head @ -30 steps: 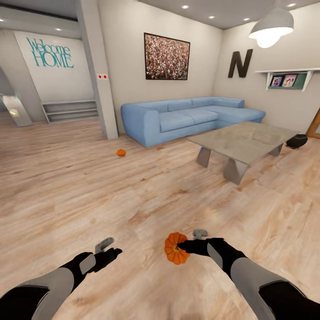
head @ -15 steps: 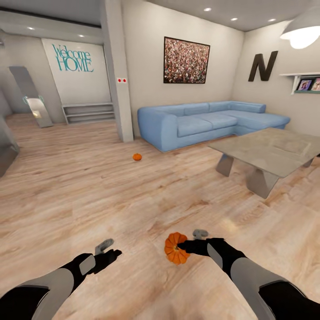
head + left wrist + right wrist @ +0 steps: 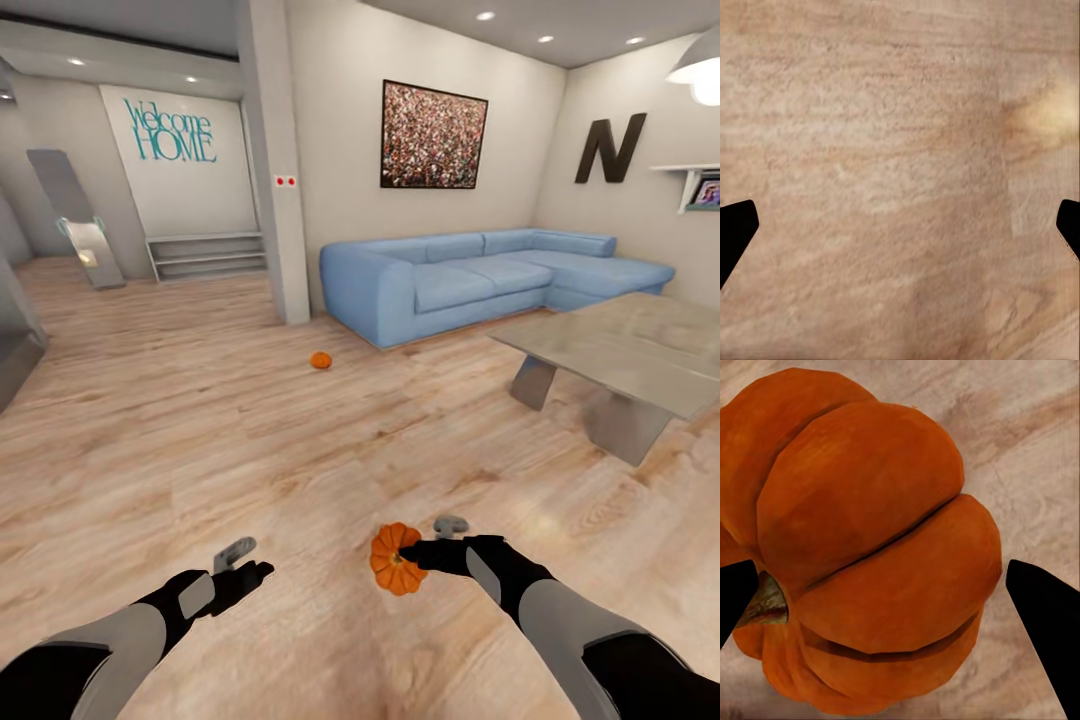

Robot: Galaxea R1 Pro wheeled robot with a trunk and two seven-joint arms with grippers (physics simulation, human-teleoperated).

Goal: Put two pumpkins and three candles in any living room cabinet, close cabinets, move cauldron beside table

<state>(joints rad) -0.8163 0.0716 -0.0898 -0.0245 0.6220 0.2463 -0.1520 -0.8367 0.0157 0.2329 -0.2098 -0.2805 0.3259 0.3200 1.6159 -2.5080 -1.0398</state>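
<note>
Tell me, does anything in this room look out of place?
Yes: a small orange pumpkin lies alone on the bare wooden floor near the blue sofa. A second pumpkin is held by the right gripper. Nothing looks spilled or broken.

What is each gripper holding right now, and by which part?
The right gripper holds a pumpkin by its ribbed sides; the left gripper holds nothing.
</note>
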